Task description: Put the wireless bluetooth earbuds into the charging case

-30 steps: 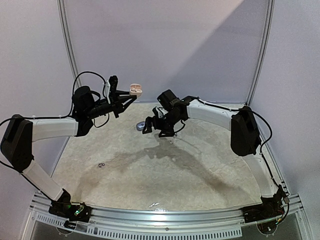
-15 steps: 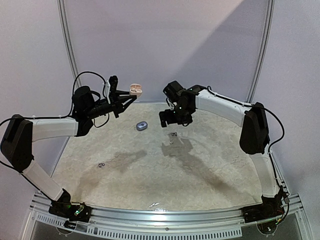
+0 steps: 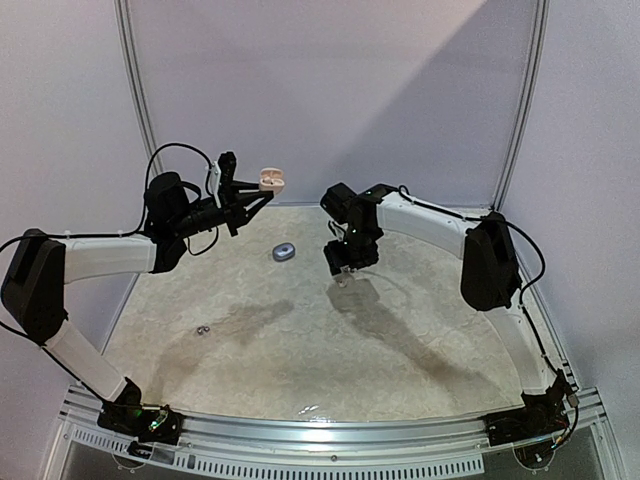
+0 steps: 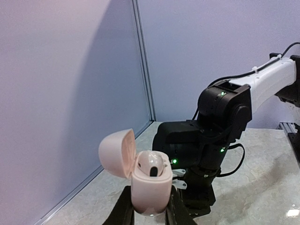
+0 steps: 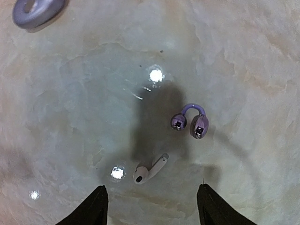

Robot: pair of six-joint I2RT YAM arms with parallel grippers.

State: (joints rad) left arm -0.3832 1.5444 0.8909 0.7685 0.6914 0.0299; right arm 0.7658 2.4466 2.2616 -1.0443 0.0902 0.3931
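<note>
The left fingers point(image 4: 123, 212) are clamped on the lower sides of the pink case point(image 4: 150, 187), one on each flank. The case stands upright in the left gripper point(image 3: 256, 193). Its lid point(image 4: 117, 152) is swung open to one side. One white bud point(image 4: 151, 164) sits in a socket inside. From the top view this case hangs in the air, above the table point(image 3: 420, 330) and behind the grey case point(image 3: 284, 252), a little to its left.

The right fingers point(image 5: 96, 208) stand apart with nothing between them. The right gripper point(image 5: 152, 208) points straight down and hovers over the table, just right of the grey case. Below the gap, clear of both fingertips, a loose white bud point(image 5: 150, 169) lies on its side. Near it, on the side away from the grey case, lies a purple bud point(image 5: 191, 121). It has a curved bridge and two shiny ends, and it does not touch the white one. In the wrist view the grey case lies flat on the table at the far left corner, well apart from both buds.

Farther out, a small dark bud point(image 3: 203, 329) lies alone on the table. It is well apart from the grey case, to its left and nearer the arm bases. It is too small to make out further.
</note>
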